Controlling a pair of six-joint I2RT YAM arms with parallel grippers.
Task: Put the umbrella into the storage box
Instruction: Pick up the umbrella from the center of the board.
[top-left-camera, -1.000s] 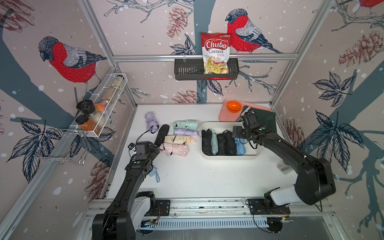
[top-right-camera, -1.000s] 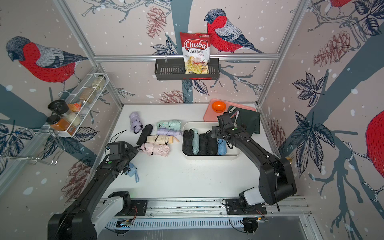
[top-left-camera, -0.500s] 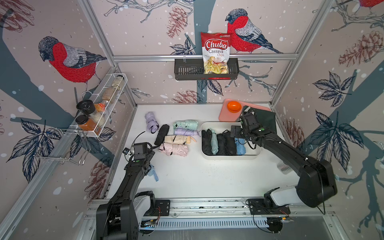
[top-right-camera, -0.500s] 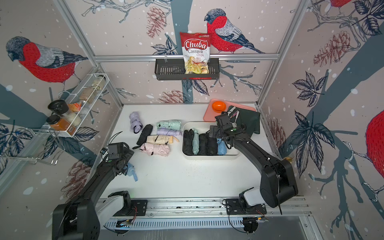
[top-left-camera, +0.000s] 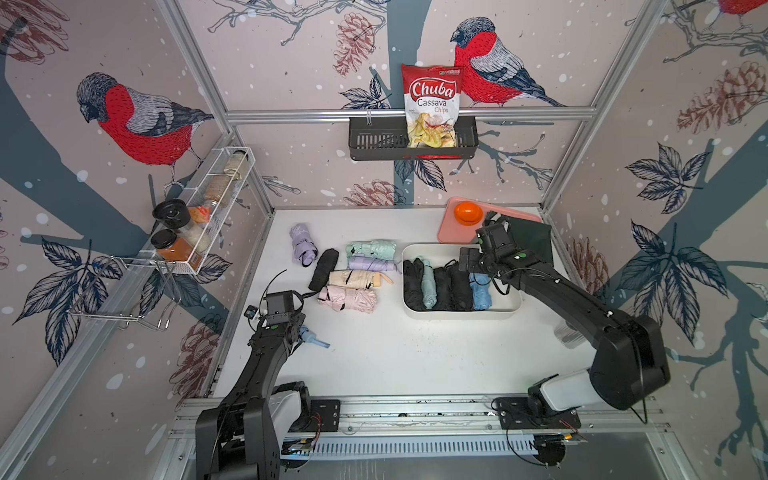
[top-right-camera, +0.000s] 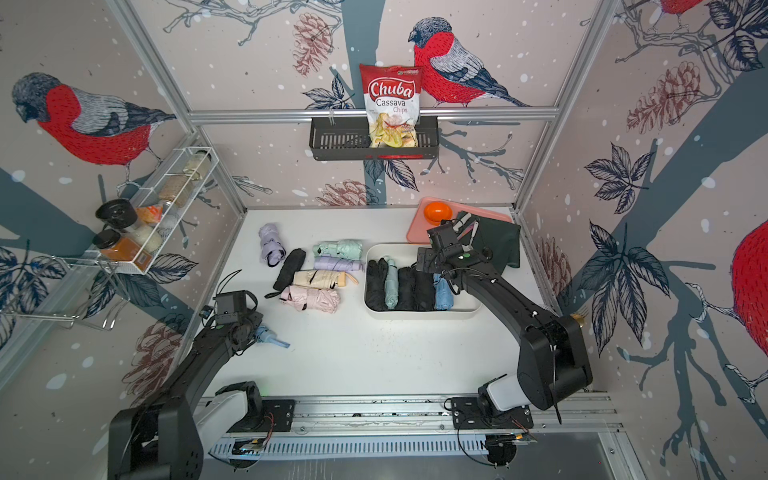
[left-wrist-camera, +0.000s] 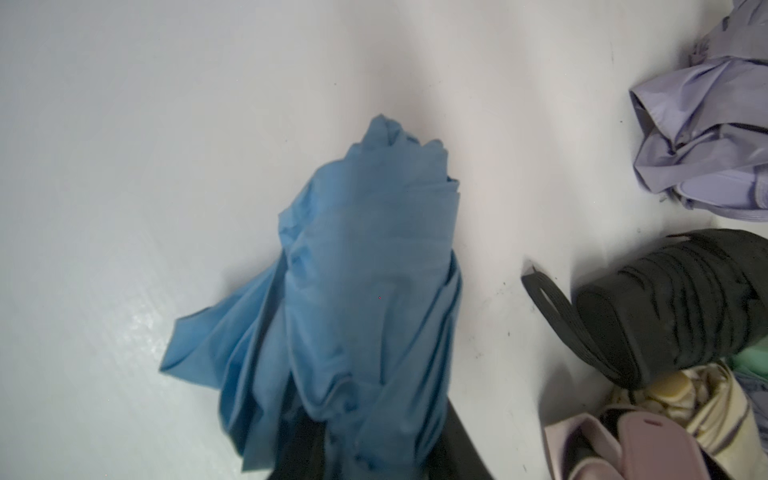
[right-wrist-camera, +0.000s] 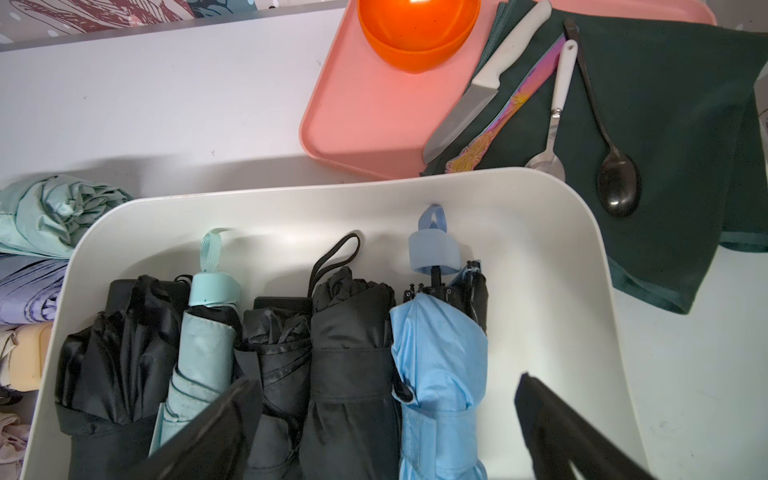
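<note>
Left end effector clamps the blue umbrella on the tabletop, near left, well apart from the box. My right end effector hangs wide over the box.

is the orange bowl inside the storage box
No, the orange bowl sits on the pink tray, beyond the rim of the storage box.

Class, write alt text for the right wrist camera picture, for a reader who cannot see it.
Five folded umbrellas, three black, one mint and one blue, lie side by side in a white storage box, with the open right gripper above them. Beyond the box are a pink tray with an orange bowl and a green cloth bearing cutlery.
</note>
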